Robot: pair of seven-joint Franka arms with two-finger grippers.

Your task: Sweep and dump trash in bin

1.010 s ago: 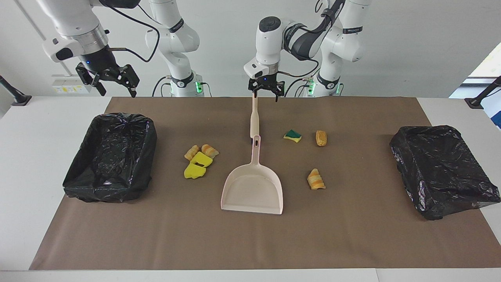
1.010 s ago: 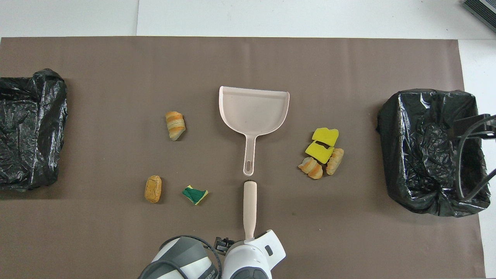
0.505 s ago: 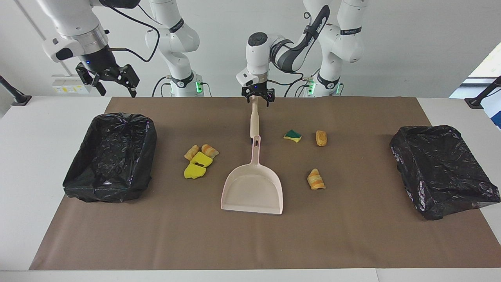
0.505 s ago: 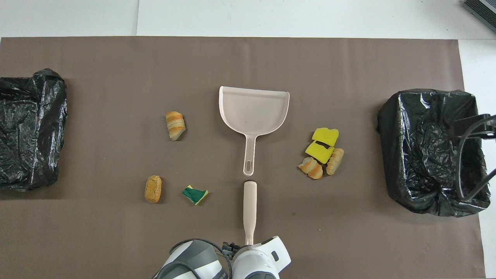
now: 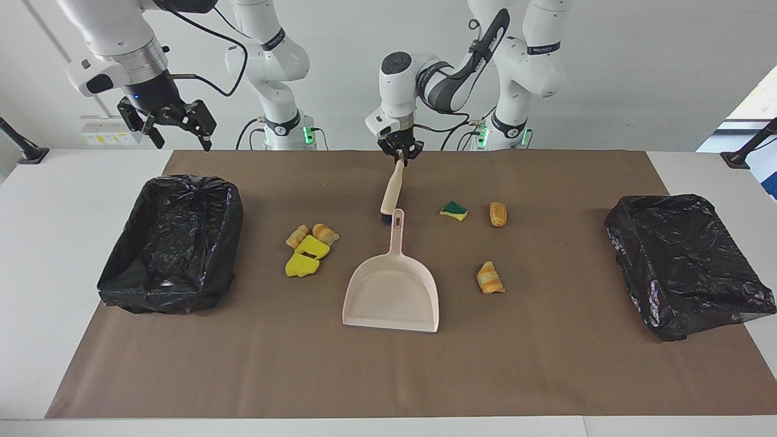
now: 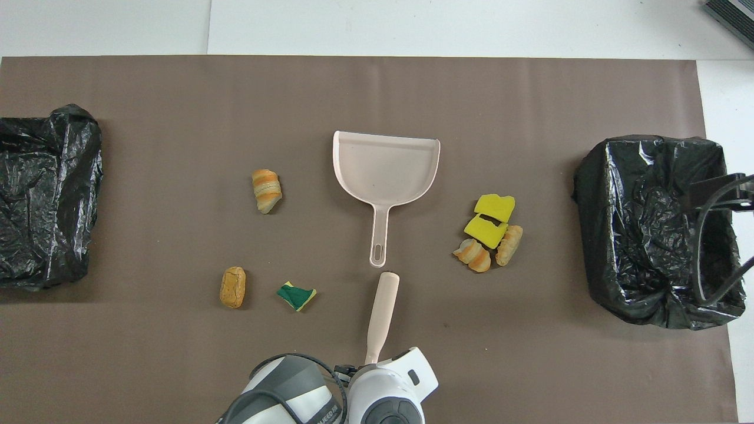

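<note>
My left gripper (image 5: 400, 156) is shut on the thin end of the beige brush (image 5: 391, 191), which slants down to its dark bristle end by the dustpan's handle. The beige dustpan (image 5: 394, 285) lies flat mid-mat, mouth away from the robots. Trash lies on both sides of it. Two yellow sponge bits with two striped rolls (image 5: 309, 249) sit toward the right arm's end. A green-backed sponge (image 5: 454, 210), a tan roll (image 5: 498, 213) and a striped roll (image 5: 489, 277) sit toward the left arm's end. My right gripper (image 5: 178, 136) hangs open, high over the bin (image 5: 164, 291).
A second black-lined bin (image 5: 680, 303) stands at the left arm's end of the brown mat. In the overhead view the brush (image 6: 382, 315) points at the dustpan (image 6: 386, 171), and the left wrist covers the handle's end.
The left gripper has shut on the brush handle. The brush has tilted, its bristle end swinging a little toward the right arm's end. The right arm has not moved.
</note>
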